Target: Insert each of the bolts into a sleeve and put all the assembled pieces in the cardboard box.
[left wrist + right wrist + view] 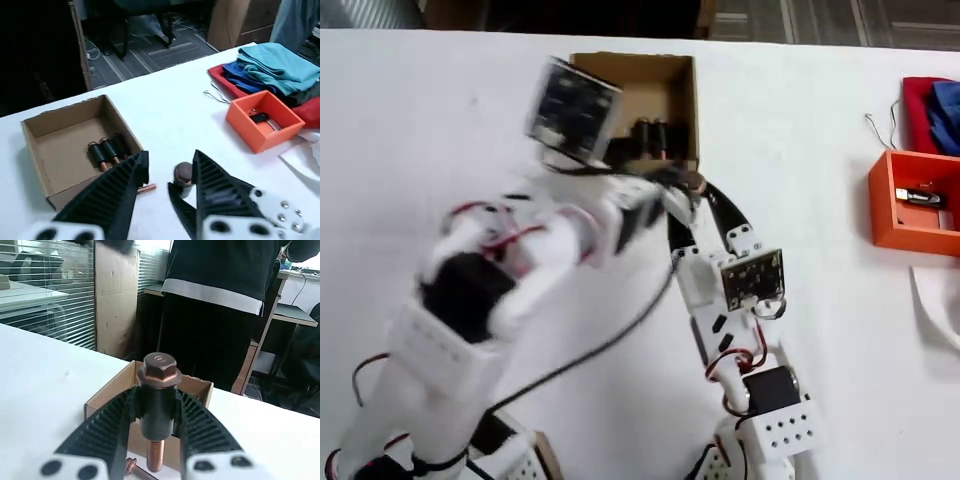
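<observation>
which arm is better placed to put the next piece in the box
Right. The right gripper is shut on a sleeve with a bolt through it, close to the cardboard box; the left gripper is open.

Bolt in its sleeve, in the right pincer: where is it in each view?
High view: bolt in its sleeve at the cardboard box's corner.
Left wrist view: bolt beyond the left pincer, beside the box.
Right wrist view: bolt upright in the right pincer, before the box.
Shared landmark: the box.
</observation>
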Robot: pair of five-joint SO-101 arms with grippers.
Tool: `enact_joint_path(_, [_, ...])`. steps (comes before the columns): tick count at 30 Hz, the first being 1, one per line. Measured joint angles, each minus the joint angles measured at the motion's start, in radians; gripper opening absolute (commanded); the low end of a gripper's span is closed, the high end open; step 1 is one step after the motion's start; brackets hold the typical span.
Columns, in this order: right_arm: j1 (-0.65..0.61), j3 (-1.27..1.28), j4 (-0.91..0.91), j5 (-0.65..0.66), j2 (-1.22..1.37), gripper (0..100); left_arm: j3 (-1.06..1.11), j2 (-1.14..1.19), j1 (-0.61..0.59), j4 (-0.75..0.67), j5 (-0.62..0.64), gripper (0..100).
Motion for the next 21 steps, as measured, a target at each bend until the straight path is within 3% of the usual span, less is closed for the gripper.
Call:
enact_joint_path(6, [0.037,-0.115,0.095,0.000,0.005,2.2,-0.017,-0.002,-0.364,0.198,0.000,16])
enact_joint_path(11, [0.026,-0.379,0.299,0.000,0.041,2.2,0.213,-0.002,-0.690,0.245,0.000,16])
enact_joint_path(17, [-0.038,-0.717,0.436,-0.005,0.284,2.2,0.624,-0.002,-0.914,0.015,-0.072,16])
enact_joint_path(21, [-0.049,-0.964,0.496,-0.107,0.569,2.2,0.872,0.000,-0.971,-0.204,-0.167,16])
